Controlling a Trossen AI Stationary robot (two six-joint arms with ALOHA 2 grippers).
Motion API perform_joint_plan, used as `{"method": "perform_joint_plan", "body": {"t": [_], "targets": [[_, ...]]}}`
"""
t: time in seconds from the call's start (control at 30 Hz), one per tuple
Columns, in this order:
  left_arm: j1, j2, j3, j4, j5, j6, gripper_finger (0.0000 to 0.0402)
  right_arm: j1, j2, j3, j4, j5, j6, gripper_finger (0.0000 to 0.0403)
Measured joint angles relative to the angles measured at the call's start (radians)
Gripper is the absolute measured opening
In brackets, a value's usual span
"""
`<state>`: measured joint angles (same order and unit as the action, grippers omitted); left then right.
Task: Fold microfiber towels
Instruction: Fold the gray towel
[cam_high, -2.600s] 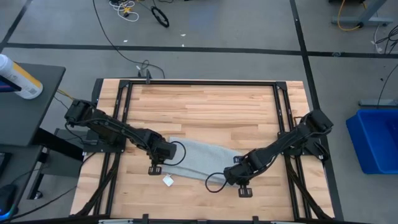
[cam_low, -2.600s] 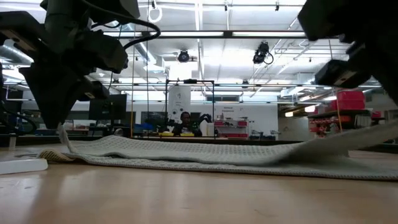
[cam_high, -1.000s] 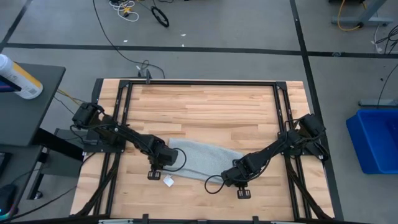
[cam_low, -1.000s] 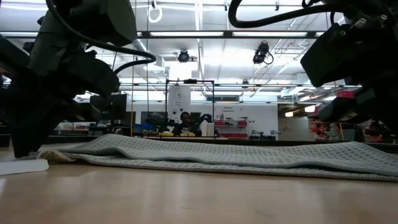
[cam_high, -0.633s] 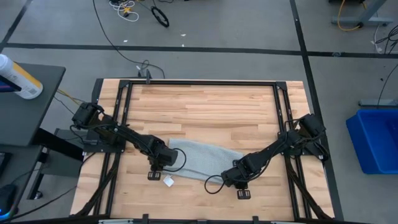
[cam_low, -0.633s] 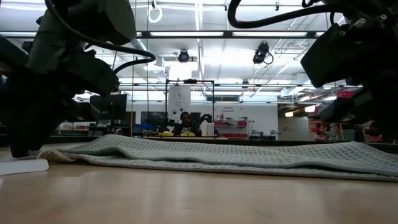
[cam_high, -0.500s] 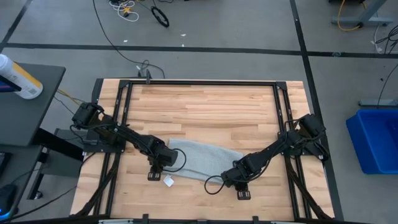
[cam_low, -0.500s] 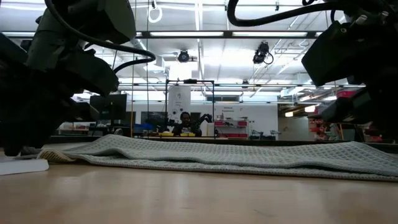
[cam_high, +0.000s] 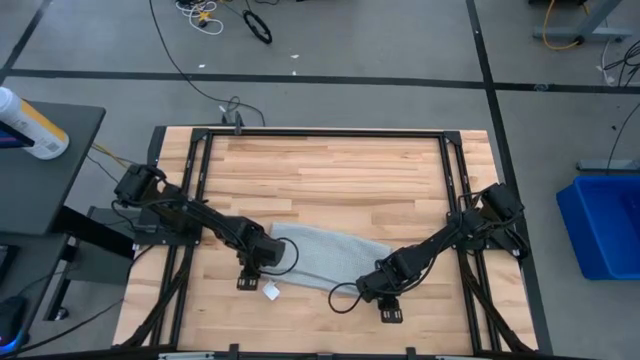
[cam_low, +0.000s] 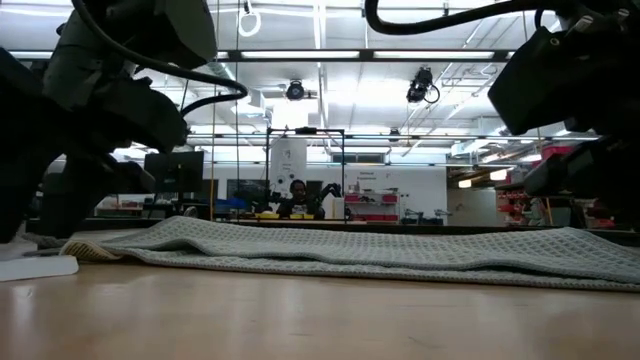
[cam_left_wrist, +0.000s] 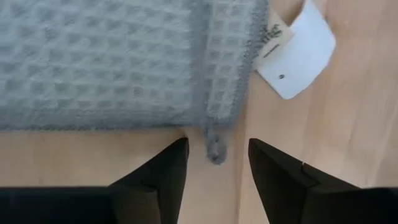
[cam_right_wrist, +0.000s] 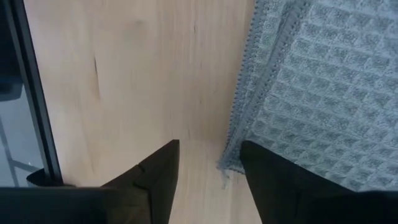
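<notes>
Two sets of fingers, left (cam_left_wrist: 214, 165) and right (cam_right_wrist: 205, 168), stand spread and released, each over one end corner of the towel (cam_high: 325, 257). Grey-blue and waffle-textured, it lies folded on the table (cam_high: 330, 175), white tag (cam_left_wrist: 297, 55) beside a corner.

An overhead camera looks straight down on the whole butcher-block table (cam_high: 330, 175), arms entering at 9 and 3 o'clock. A second camera sits at tabletop height, facing level across the folded microfiber towel (cam_low: 340, 252) into the workshop. Each wrist camera peers closely past parted dark fingers (cam_left_wrist: 158, 177) at a towel corner; all four views share the towel (cam_high: 325, 255).
</notes>
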<state>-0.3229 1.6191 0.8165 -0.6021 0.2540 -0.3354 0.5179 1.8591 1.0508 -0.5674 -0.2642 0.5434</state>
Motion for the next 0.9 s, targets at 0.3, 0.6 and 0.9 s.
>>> {"method": "perform_joint_plan", "body": {"t": [0.3,0.6,0.9], "targets": [[0.0,-0.097,0.003,-0.121,-0.136,-0.044,0.0184,0.005,0.0,0.0,-0.004,0.011,0.007,0.019],[0.001,-0.107,0.004,-0.127,-0.156,-0.046,0.0184,0.005,-0.005,0.001,-0.012,0.051,0.026,0.0192],[0.0,-0.107,0.004,-0.145,-0.162,-0.057,0.0183,0.004,-0.005,0.001,-0.019,0.052,0.052,0.0221]]}}
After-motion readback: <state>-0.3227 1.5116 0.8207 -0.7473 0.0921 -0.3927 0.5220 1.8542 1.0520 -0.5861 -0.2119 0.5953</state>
